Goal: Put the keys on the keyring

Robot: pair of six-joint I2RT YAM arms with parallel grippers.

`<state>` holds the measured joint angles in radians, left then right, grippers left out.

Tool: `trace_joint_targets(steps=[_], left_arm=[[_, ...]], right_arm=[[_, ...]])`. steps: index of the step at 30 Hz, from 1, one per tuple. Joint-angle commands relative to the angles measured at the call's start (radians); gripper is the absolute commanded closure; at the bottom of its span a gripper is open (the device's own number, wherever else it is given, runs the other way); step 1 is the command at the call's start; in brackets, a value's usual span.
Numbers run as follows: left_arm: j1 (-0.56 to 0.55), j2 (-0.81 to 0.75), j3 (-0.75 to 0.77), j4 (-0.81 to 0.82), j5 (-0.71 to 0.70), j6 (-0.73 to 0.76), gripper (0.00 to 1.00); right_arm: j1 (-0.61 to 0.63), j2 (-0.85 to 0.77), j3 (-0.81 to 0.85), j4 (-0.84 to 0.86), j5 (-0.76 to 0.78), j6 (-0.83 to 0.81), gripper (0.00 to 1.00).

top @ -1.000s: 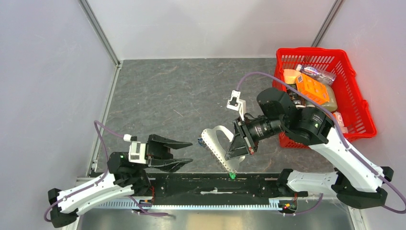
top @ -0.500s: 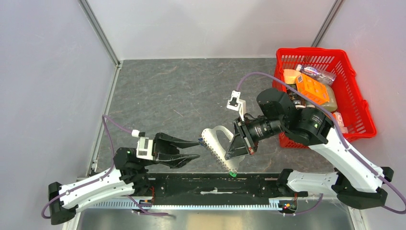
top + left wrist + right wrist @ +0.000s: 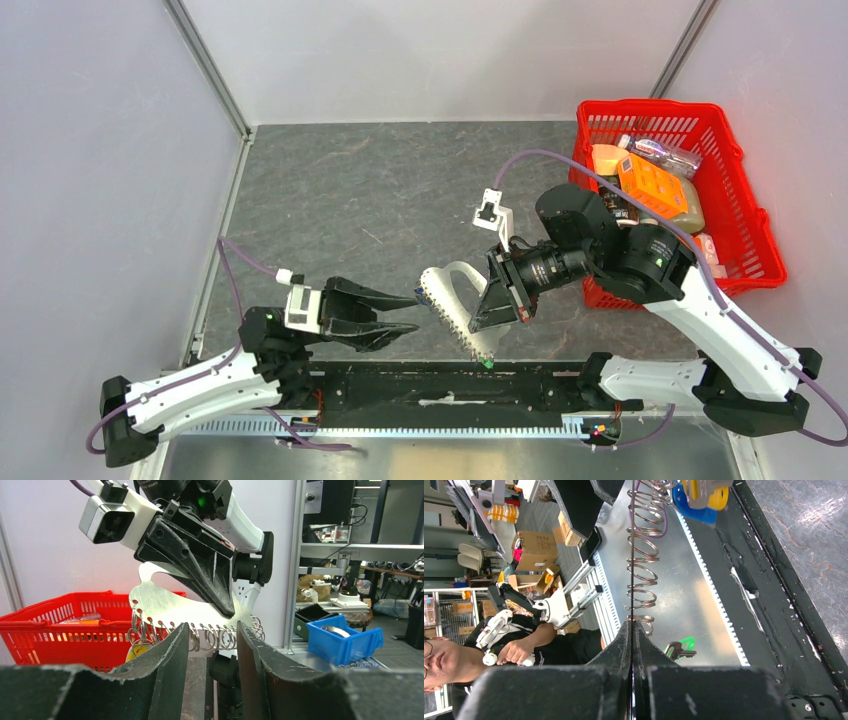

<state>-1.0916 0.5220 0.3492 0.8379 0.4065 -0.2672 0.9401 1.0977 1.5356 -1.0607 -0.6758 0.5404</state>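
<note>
Grey stone-look table [image 3: 350,200], red basket [image 3: 650,104] off right. Above the near edge the right gripper [image 3: 631,626] is pinched flat on the keyring [image 3: 450,285], a thin steel plate edged with split rings. The keys [image 3: 696,497], capped blue and yellow, hang at one end, a green one at the other. The left gripper [image 3: 412,312] stands apart, just beside them. Light, stiff, slick metal — I'd pinch a key by its plastic cap.

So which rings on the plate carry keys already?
The end rings farthest from the right gripper pinching the ring plate: blue and yellow keys hang there; a green one hangs at the other end.
</note>
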Motion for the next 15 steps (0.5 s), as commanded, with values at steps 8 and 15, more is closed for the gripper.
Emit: trace_joint_targets(steps=[8,15], left_arm=[[-0.004,0.058,0.056,0.098,0.064,-0.064,0.54],[-0.005,0.087,0.062,0.115,0.071,-0.072,0.55]], right_arm=[[-0.002,-0.014,-0.006,0.068,-0.007,-0.007,1.00],[-0.002,-0.030,-0.023,0.081,-0.008,-0.003,1.00]])
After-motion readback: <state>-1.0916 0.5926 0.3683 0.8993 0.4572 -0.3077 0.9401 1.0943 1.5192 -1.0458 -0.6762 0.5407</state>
